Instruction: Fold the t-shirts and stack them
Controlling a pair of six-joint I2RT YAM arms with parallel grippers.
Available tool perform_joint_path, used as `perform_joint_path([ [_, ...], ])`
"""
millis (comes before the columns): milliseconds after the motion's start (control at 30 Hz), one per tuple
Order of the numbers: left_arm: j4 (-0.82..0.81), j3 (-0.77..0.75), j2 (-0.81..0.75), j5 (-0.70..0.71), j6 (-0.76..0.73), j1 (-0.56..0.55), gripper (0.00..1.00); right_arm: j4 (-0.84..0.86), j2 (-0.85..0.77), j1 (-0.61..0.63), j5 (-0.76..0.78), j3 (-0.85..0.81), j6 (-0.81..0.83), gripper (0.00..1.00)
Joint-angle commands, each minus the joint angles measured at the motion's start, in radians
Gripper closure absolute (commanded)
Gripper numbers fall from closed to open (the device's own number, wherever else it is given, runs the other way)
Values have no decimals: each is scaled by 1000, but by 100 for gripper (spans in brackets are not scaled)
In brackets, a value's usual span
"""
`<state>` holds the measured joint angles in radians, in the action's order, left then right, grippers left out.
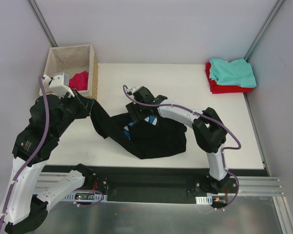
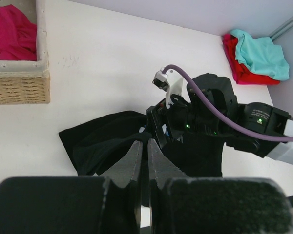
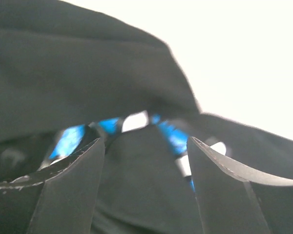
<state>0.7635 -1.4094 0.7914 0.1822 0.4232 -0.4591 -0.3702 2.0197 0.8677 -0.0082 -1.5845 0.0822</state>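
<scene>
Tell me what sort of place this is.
Probably a robot lab test cell: white table boxed in by plain panels, two arms bolted to a metal rail, wicker basket.

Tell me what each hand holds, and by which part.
Left hand pinches the black tee by its pulled-out end. Right hand, open over its middle, holds nothing.

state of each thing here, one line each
black tee, unfolded, bunched mid-table, one end pinched
red tee, folded, far right corner
teal tee, folded, on red tee
basket, upright, far left corner
pink tee, crumpled in basket
left end effector, shut on black tee
right end effector, open, over black tee
</scene>
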Motion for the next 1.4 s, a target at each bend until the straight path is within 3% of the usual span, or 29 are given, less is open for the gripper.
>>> perform_joint_path([
  [0, -53, -22, 5, -10, -26, -4, 100, 36, 40, -27, -44, -46, 21, 29],
  [133, -52, -25, 14, -7, -29, -4, 100, 42, 77, -36, -61, -75, 24, 30],
  [467, -52, -30, 22, 3, -40, -4, 100, 39, 68, -36, -78, -88, 10, 52],
  [1100, -67, 4, -3, -30, -9, -4, 100, 27, -82, -27, 2, 58, 25, 58],
  [1200, -73, 10, -6, -41, -3, -4, 100, 25, -95, -26, 2, 75, 24, 66],
  [1300, -78, 15, -9, -46, 0, -4, 100, 25, -92, -21, 2, 78, 22, 82],
  [1333, -78, 13, -11, -44, 0, -4, 100, 24, -85, -18, 2, 75, 21, 97],
  [1367, -78, 15, -14, -44, 0, -4, 100, 22, -84, -18, 2, 72, 18, 99],
])
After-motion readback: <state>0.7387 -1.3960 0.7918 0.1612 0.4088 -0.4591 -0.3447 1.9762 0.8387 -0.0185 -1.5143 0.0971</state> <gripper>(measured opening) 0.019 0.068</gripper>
